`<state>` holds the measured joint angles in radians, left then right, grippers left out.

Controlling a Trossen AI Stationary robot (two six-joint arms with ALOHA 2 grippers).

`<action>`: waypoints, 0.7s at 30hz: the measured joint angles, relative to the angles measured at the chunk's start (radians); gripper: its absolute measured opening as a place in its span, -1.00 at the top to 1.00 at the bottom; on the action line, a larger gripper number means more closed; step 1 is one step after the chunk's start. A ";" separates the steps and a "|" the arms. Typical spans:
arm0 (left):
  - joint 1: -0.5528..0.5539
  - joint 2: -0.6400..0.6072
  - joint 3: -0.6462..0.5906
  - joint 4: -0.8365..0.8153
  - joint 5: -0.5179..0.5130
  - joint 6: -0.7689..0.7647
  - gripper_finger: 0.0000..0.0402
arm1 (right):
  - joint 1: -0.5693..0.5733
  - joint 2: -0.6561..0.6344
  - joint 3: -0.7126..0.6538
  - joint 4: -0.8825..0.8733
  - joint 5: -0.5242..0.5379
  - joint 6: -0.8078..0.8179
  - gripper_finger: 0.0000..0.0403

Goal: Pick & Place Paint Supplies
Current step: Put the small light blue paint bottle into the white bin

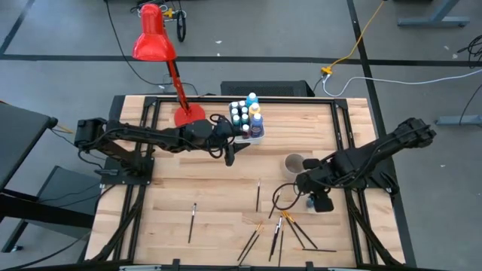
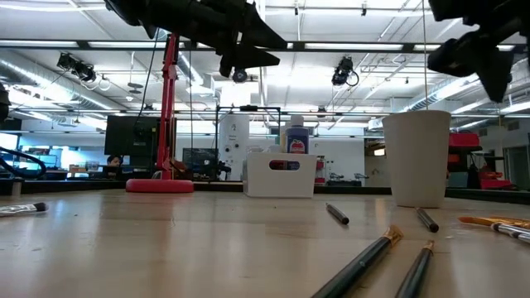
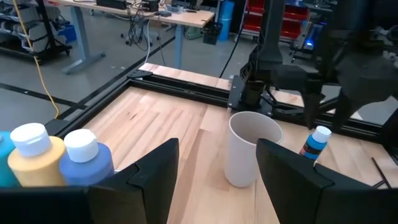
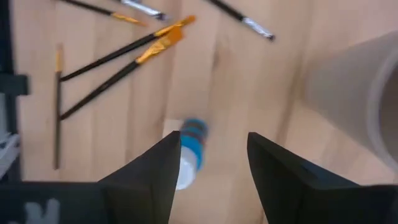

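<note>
1. Right, the right gripper [image 4: 208, 165] hangs over the wooden table [image 1: 218, 192], just beside the white cup [image 1: 294, 162], on the side toward the front edge.
2. Its fingers [image 4: 152, 171] are spread apart, and a teal-blue paint bottle [image 4: 189, 149] with a white cap sits in the gap below them — I cannot tell whether either finger touches it.
3. From the left wrist view that same bottle [image 3: 316, 142] shows upright beneath the right arm's dark gripper, close to the cup [image 3: 250, 148].
4. The left gripper [image 1: 230, 154] is out over the middle of the table, next to the white tub [image 1: 252, 134] — jaws wide, nothing between them.
5. That tub holds a cluster of white-capped paint bottles [image 1: 242, 113]; a yellow bottle [image 3: 34, 155] and a blue bottle [image 3: 87, 158] show right by the left fingers [image 3: 152, 174].
6. Paintbrushes lie scattered along the near half of the table: one lone brush [image 1: 193, 222] to the left, one brush [image 1: 257, 194] near the centre, and a loose pile of brushes [image 1: 282, 229] in front of the right gripper, some crossing one another.
7. In the right wrist view, orange-tipped brushes [image 4: 124, 59] lie flat on the wood beyond the bottle.
8. The red desk lamp [image 1: 154, 41] stands at the back, its base [image 1: 188, 115] beside the tub.
</note>
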<state>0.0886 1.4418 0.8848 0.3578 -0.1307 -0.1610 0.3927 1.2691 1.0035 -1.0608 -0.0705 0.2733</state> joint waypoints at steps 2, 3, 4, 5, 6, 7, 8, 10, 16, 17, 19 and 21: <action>0.000 0.000 0.000 0.000 0.000 0.000 -0.12 | 0.013 0.005 0.000 0.010 -0.024 -0.003 0.08; 0.000 0.000 0.000 0.000 0.000 0.000 -0.12 | 0.021 0.008 0.000 0.013 -0.026 -0.011 0.09; 0.000 0.000 0.000 -0.001 0.000 0.000 -0.12 | 0.029 0.009 -0.003 0.021 -0.026 -0.024 0.10; 0.000 0.000 0.000 -0.001 0.000 0.000 -0.12 | 0.038 0.009 -0.011 0.037 -0.026 -0.034 0.11; 0.000 0.000 0.000 -0.001 0.000 0.000 -0.12 | 0.047 0.009 -0.023 0.052 -0.027 -0.041 0.12; 0.000 0.000 0.000 -0.001 0.000 0.000 -0.12 | 0.057 0.009 -0.035 0.066 -0.027 -0.044 0.13; 0.000 0.000 0.000 -0.001 0.000 0.000 -0.12 | 0.066 0.009 -0.046 0.081 -0.027 -0.044 0.14; 0.000 0.000 0.000 -0.001 0.000 0.000 -0.12 | 0.080 0.009 -0.073 0.102 -0.027 -0.031 0.15; 0.000 0.000 0.000 -0.001 0.000 0.000 -0.12 | 0.097 0.010 -0.121 0.094 -0.026 0.023 0.15; 0.000 0.000 0.000 -0.001 0.000 0.000 -0.12 | 0.100 0.010 -0.124 0.094 -0.026 0.029 0.15; 0.000 0.000 0.000 -0.001 0.000 0.000 -0.12 | 0.100 0.010 -0.129 0.097 -0.028 0.033 0.15; 0.000 0.000 0.000 -0.001 0.000 0.000 -0.12 | 0.100 0.010 -0.138 0.095 -0.044 0.033 0.15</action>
<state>0.0887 1.4418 0.8848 0.3573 -0.1307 -0.1612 0.4931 1.2793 0.8659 -0.9654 -0.1147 0.3065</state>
